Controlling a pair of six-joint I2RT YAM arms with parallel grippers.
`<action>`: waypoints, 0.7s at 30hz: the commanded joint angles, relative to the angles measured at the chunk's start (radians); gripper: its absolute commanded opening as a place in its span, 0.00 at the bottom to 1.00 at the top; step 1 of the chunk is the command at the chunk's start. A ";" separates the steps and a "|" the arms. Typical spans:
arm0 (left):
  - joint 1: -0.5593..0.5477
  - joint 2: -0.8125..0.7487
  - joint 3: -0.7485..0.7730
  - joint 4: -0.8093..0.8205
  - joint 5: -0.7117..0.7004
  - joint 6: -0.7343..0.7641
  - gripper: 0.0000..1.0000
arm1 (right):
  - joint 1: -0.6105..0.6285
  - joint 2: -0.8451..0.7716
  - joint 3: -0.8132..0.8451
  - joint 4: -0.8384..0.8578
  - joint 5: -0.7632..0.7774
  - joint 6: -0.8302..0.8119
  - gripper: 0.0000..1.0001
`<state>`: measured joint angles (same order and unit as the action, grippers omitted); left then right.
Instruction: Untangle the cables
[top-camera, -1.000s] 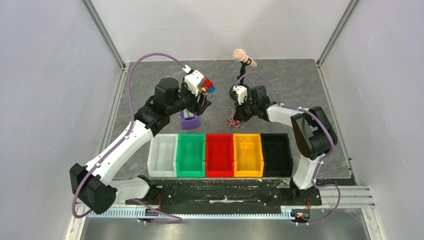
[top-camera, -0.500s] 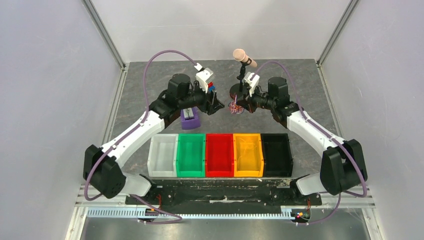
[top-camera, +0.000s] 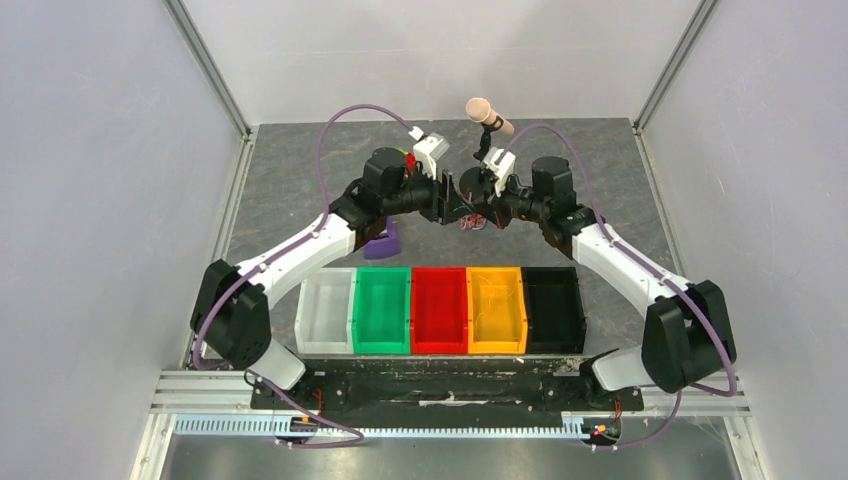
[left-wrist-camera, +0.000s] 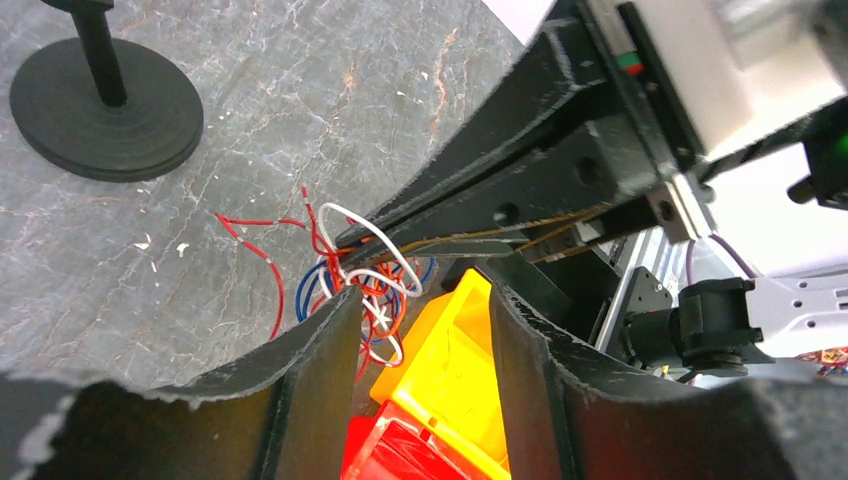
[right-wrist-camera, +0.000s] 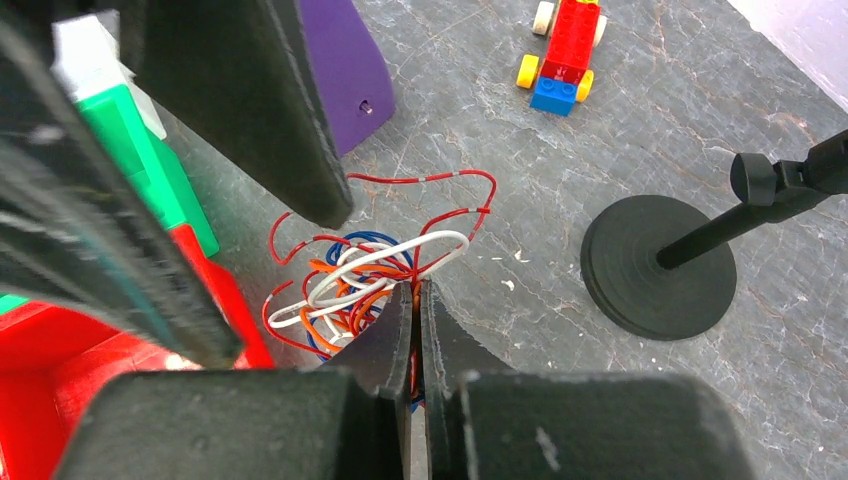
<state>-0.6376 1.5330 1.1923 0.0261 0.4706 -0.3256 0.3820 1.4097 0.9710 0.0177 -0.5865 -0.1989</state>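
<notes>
The cables (right-wrist-camera: 360, 275) are a small tangle of thin red, white, orange and dark blue wires, held above the grey table. My right gripper (right-wrist-camera: 416, 292) is shut on the cables, with wires pinched between its fingers. In the left wrist view the cables (left-wrist-camera: 350, 275) hang from the right gripper's fingertips just ahead of my left gripper (left-wrist-camera: 420, 310), which is open and empty. In the top view both grippers meet at the cables (top-camera: 473, 219); the left gripper (top-camera: 458, 207) faces the right gripper (top-camera: 484, 211).
A row of bins stands in front: clear (top-camera: 325, 312), green (top-camera: 380, 310), red (top-camera: 439, 310), yellow (top-camera: 496, 309), black (top-camera: 554, 308). A microphone stand (top-camera: 487, 135) with a round black base (right-wrist-camera: 660, 265) is behind. A purple holder (top-camera: 381, 244) and a toy brick car (right-wrist-camera: 562, 50) lie left.
My left arm swung right, away from the purple holder, and now reaches the cables. My right arm lifted the cables off the table and turned toward the left gripper.
</notes>
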 joint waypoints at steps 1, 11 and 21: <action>-0.006 0.026 0.045 0.089 0.002 -0.109 0.54 | 0.009 -0.055 -0.016 0.011 -0.014 -0.015 0.00; -0.007 0.064 0.014 0.206 0.093 -0.237 0.39 | 0.011 -0.084 -0.043 0.028 -0.056 -0.010 0.00; -0.007 0.075 -0.006 0.260 0.138 -0.316 0.43 | 0.010 -0.098 -0.061 0.062 -0.082 0.001 0.00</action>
<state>-0.6373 1.5970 1.1896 0.2058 0.5552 -0.5625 0.3889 1.3460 0.9195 0.0216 -0.6441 -0.2043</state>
